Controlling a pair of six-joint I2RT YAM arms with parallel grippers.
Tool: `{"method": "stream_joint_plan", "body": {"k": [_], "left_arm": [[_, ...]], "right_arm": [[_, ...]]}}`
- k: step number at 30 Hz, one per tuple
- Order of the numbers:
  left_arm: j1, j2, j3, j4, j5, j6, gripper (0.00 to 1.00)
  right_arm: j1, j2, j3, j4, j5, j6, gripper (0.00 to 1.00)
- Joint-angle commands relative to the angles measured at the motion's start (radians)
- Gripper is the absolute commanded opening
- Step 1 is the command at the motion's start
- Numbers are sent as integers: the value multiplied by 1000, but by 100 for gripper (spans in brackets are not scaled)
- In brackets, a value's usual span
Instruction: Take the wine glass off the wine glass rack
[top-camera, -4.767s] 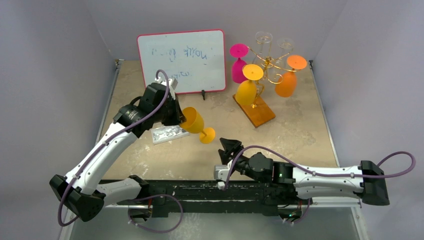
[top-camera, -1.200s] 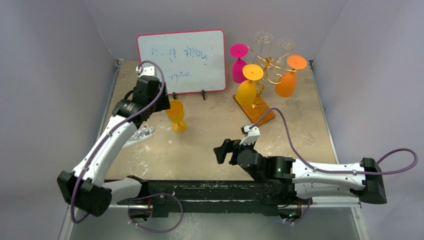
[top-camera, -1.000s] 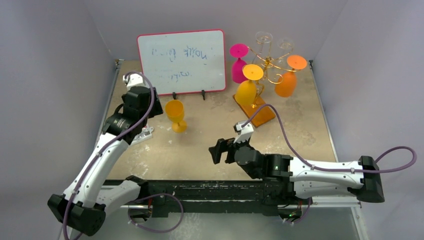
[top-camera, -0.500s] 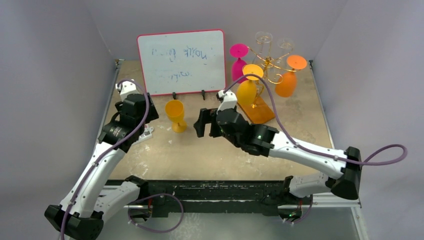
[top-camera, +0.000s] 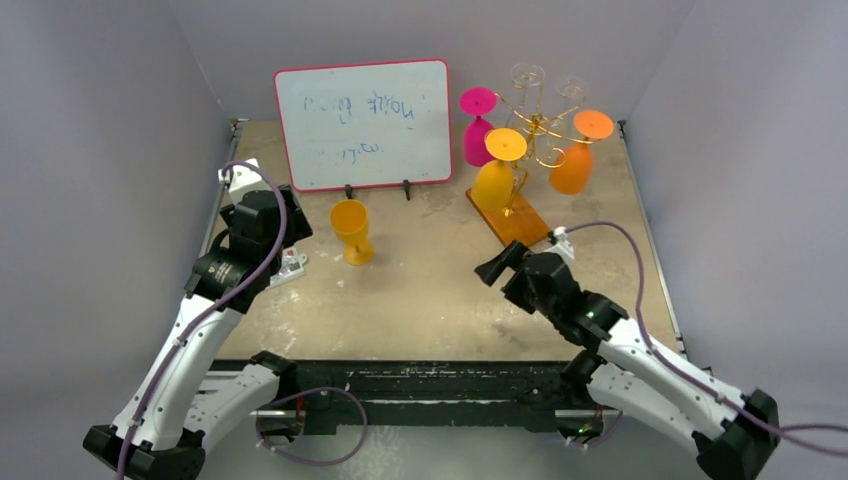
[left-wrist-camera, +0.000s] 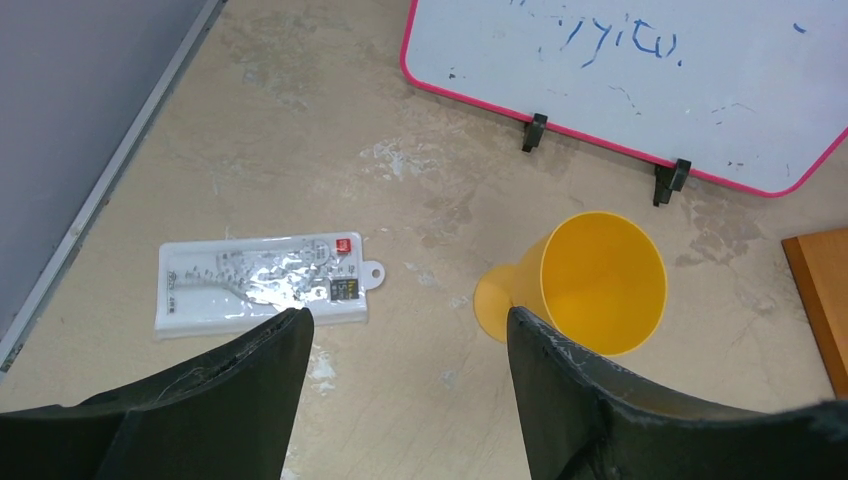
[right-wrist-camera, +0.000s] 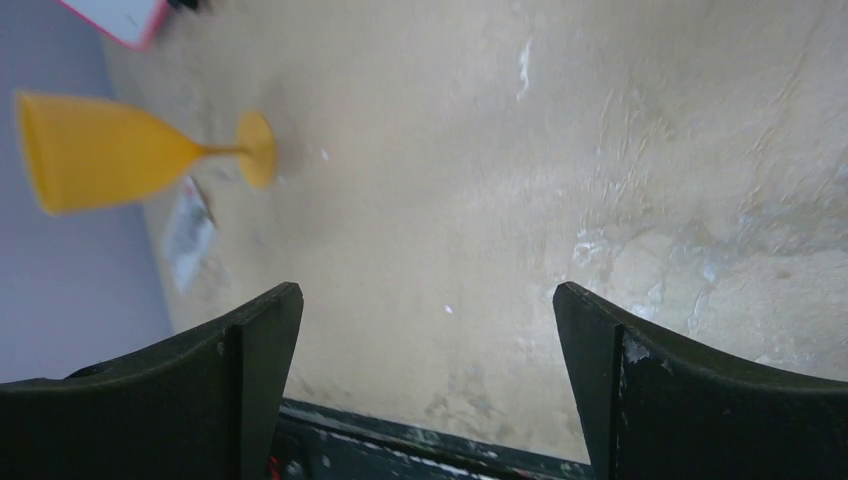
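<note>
Looking down from above, I see the yellow wine glass (top-camera: 351, 226) standing upright on the table (top-camera: 420, 310), in front of the whiteboard (top-camera: 365, 122) and well apart from the wine glass rack (top-camera: 536, 128). My left gripper (top-camera: 296, 232) hangs near the glass and my right gripper (top-camera: 492, 268) near the rack's wooden base. Through my left wrist, the jaws gape with nothing between them, and a plastic packet (left-wrist-camera: 262, 285) lies beyond. Through my right wrist, the jaws are spread wide, also empty.

Robot lab: walled-in test table (top-camera: 420, 300)
</note>
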Motion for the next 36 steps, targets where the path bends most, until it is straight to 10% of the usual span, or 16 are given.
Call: {"method": "stream_joint_plan", "body": {"k": [1, 8, 16, 36], "left_arm": [[-4, -5, 33, 15, -6, -28, 72], [-3, 7, 52, 29, 46, -42, 76], [-3, -16, 93, 8, 69, -52, 78], [-4, 8, 90, 20, 180, -34, 89]], "right_arm": [[-100, -130, 20, 7, -7, 21, 98], [-247, 18, 196, -80, 46, -120, 100], [-498, -170, 59, 92, -212, -16, 99], [-513, -209, 297, 150, -340, 108, 85]]}}
